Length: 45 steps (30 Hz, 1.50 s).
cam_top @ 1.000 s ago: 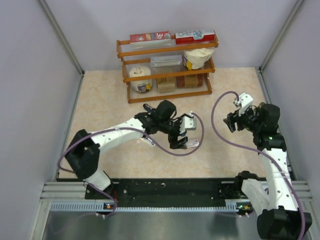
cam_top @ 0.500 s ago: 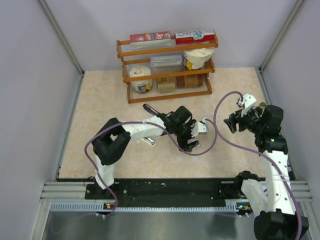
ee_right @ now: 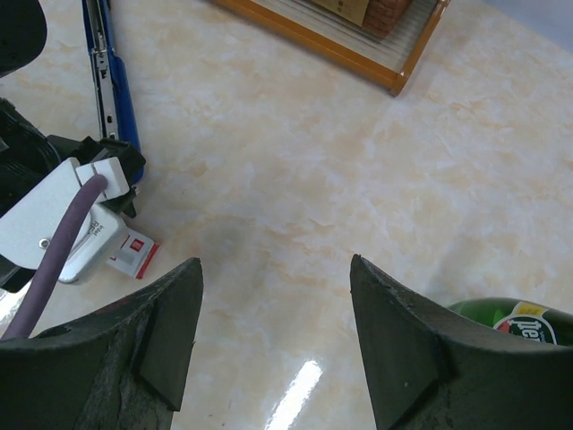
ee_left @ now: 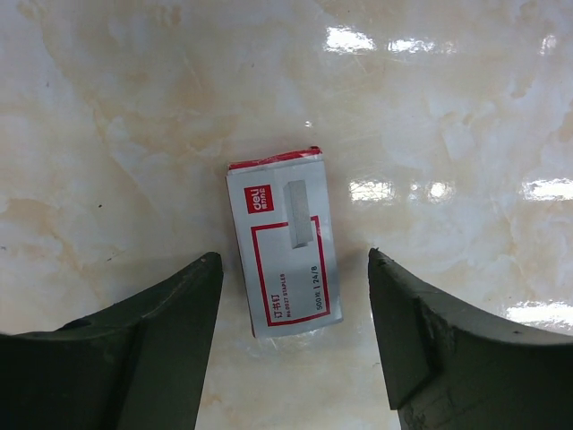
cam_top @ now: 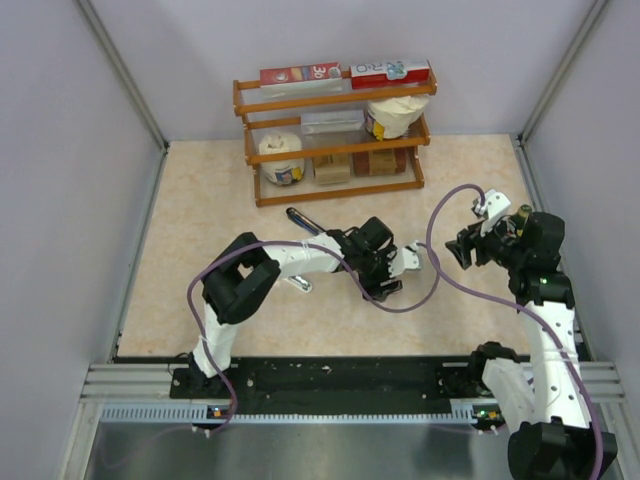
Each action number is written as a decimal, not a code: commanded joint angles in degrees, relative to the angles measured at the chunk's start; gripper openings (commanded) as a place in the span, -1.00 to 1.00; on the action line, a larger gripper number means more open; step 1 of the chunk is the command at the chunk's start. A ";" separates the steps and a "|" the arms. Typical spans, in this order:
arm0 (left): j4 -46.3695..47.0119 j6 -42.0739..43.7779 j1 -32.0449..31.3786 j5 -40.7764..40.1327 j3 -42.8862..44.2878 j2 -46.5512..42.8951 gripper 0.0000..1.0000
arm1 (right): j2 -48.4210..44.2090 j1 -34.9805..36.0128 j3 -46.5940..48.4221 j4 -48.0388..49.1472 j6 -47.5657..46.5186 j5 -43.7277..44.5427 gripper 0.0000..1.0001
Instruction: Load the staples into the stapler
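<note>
The staples box (ee_left: 282,244), red and white, lies flat on the marble tabletop; in the right wrist view the staples box (ee_right: 134,254) peeks out beside the left wrist. My left gripper (ee_left: 294,258) hovers right over it, open, a finger on each side of the box's near end with gaps on both sides. From above, the left gripper (cam_top: 385,283) hides the box. A blue stapler (ee_right: 115,81) lies swung open behind the left arm, a dark bar in the top view of the stapler (cam_top: 302,218). My right gripper (ee_right: 275,262) is open and empty, held at the right (cam_top: 466,246).
A wooden rack (cam_top: 335,150) with boxes, jars and a paper roll stands at the back; its corner (ee_right: 358,54) shows in the right wrist view. A green bottle (ee_right: 519,318) stands just right of the right gripper. A small silvery object (cam_top: 298,283) lies under the left forearm.
The left arm has folded its elbow in and carried its gripper a little to the right, over the box. The right gripper has stayed in place.
</note>
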 commanded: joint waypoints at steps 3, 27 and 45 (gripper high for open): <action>0.04 0.46 -0.34 -0.55 1.86 1.37 0.18 | -0.79 -0.67 -0.19 1.02 -0.03 -1.70 0.32; -2.25 1.25 -0.34 0.77 0.54 -2.85 0.28 | 0.44 -0.67 0.43 1.20 1.81 -3.55 0.32; -3.12 3.44 -2.18 -0.63 0.54 0.05 0.29 | -0.26 -0.67 0.17 1.11 1.90 -3.55 0.31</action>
